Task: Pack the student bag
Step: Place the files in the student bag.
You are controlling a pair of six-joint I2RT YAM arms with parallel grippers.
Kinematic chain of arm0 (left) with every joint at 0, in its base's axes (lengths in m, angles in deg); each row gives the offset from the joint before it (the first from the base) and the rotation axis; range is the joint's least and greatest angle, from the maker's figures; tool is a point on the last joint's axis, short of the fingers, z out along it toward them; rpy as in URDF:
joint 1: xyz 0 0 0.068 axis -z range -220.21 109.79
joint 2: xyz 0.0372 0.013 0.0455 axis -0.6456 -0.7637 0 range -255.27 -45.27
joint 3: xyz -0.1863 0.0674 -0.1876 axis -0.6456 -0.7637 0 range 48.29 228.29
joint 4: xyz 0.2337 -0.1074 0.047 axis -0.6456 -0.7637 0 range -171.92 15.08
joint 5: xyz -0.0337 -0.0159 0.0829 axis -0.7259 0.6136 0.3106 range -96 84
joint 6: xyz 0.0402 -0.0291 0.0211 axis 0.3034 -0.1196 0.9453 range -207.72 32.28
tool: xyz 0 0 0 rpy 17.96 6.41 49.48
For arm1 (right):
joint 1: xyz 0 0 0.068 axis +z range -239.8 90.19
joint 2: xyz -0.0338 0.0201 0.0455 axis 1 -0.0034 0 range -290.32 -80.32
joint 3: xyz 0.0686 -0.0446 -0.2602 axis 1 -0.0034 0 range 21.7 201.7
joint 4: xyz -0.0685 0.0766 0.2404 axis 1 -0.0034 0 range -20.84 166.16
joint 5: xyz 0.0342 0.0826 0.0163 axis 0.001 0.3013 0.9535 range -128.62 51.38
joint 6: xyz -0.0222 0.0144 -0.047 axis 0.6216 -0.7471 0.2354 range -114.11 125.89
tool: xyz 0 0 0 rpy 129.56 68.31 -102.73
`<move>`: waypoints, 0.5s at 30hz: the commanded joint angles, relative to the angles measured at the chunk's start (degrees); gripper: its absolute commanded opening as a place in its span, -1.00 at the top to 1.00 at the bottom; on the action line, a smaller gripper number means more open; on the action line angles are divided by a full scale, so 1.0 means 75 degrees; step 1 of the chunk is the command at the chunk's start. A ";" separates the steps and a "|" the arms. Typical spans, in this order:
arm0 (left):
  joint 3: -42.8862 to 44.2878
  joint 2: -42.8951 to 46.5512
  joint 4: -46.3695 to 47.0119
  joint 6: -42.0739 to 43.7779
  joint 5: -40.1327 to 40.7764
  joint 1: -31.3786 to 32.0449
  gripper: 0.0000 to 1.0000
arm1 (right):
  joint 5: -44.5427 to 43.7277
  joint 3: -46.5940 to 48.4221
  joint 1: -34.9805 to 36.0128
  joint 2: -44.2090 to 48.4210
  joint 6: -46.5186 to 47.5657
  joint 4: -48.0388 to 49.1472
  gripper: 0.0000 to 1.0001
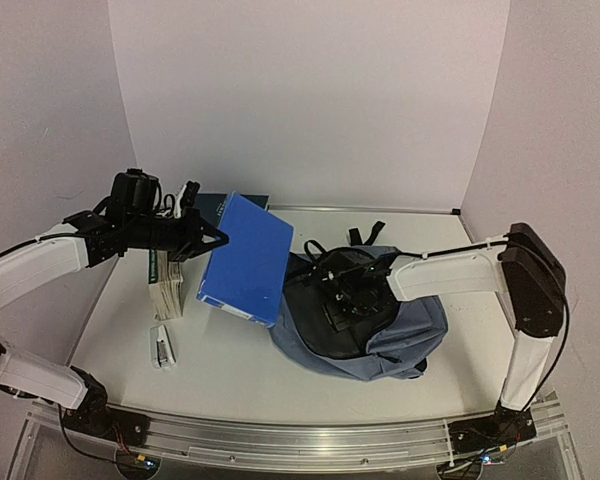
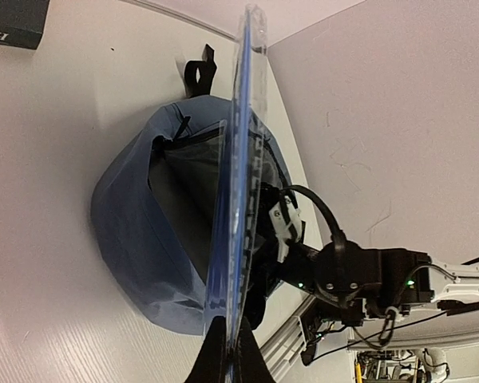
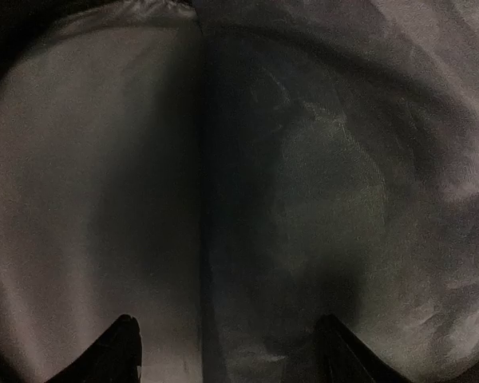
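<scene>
The student bag (image 1: pixel 400 335) is blue-grey and lies on the table right of centre, its dark-lined mouth facing left. My left gripper (image 1: pixel 216 240) is shut on a thin blue book (image 1: pixel 248 258) and holds it tilted in the air just left of the bag's mouth. In the left wrist view the book (image 2: pixel 238 183) is edge-on, clamped at its near edge by my left gripper (image 2: pixel 227 355), with the bag (image 2: pixel 128 239) behind it. My right gripper (image 1: pixel 345 292) is inside the bag's mouth. The right wrist view shows only dark lining (image 3: pixel 303 199), with my right gripper (image 3: pixel 231 351) open.
A stack of books (image 1: pixel 166 280) stands on the left under my left arm. A dark book (image 1: pixel 220 205) lies at the back by the wall, also in the left wrist view (image 2: pixel 12 20). A small white object (image 1: pixel 161 348) lies near the front left. Black straps (image 1: pixel 365 236) trail behind the bag.
</scene>
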 commanded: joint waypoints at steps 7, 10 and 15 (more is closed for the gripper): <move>-0.0122 0.0569 0.0582 -0.0347 0.0051 -0.0056 1.00 | -0.1818 0.0547 0.0013 -0.1300 -0.0582 -0.0482 0.13; -0.0176 0.0549 0.0693 -0.0523 0.0008 -0.0054 0.99 | -0.1691 0.0592 0.0010 -0.1185 -0.0798 -0.0473 0.63; -0.0237 0.0234 0.1010 -0.1237 -0.0383 -0.0037 1.00 | -0.1275 0.0551 0.0006 -0.0220 -0.1222 -0.0472 0.99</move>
